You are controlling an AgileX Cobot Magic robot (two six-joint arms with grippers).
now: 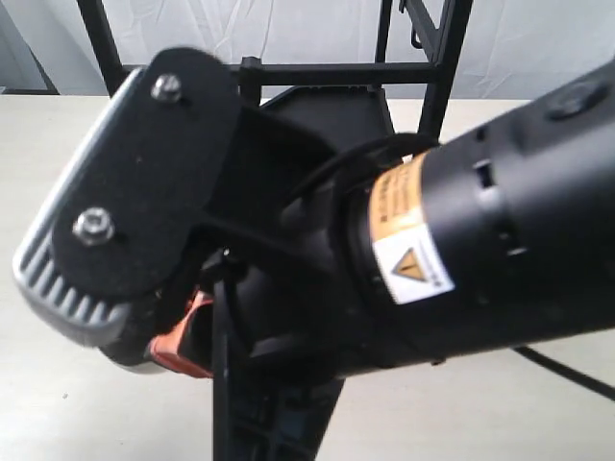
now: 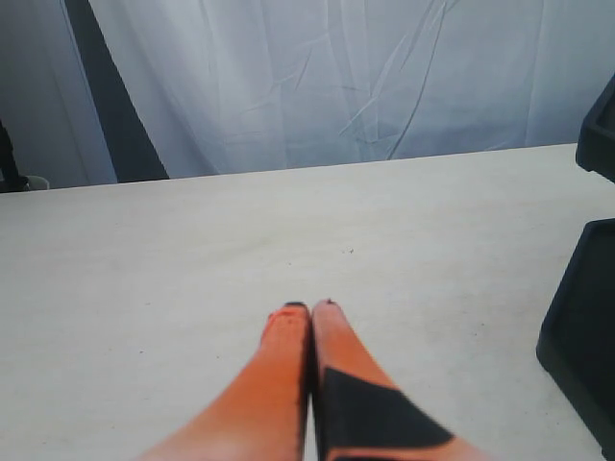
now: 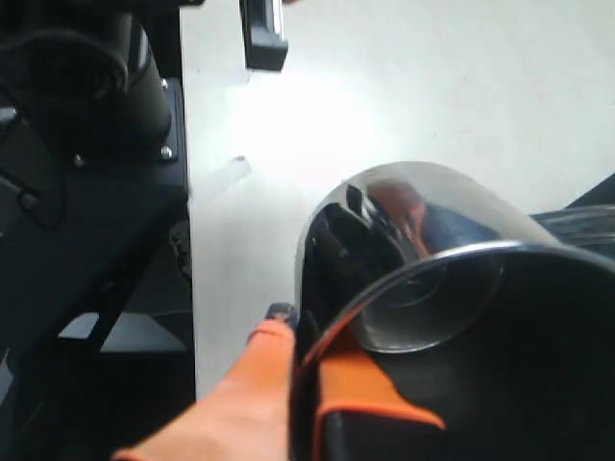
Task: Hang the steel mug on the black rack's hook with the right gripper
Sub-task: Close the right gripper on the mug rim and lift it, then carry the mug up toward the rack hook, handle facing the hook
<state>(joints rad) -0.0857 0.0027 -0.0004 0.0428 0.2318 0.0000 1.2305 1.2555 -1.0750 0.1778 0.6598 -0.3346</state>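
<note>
My right gripper [image 3: 298, 322] is shut on the steel mug [image 3: 423, 240]. It pinches the mug's wall, with one orange finger [image 3: 264, 365] outside and the other inside the rim. The mug is tilted, so its open mouth faces the wrist camera; its handle is partly in view. In the exterior view the right gripper [image 1: 154, 336] fills most of the picture in front of the black rack [image 1: 327, 72] and hides the mug. A small black hook [image 1: 415, 31] hangs on the rack's upper right bar; I cannot tell which hook it is. My left gripper [image 2: 309, 307] is shut and holds nothing, well above the table.
The pale table [image 1: 58, 403] runs under both arms. A black shelf of the rack [image 2: 581, 327] shows at the edge of the left wrist view. Black rack parts [image 3: 86, 221] lie close beside the mug. A white curtain [image 2: 336, 77] hangs behind.
</note>
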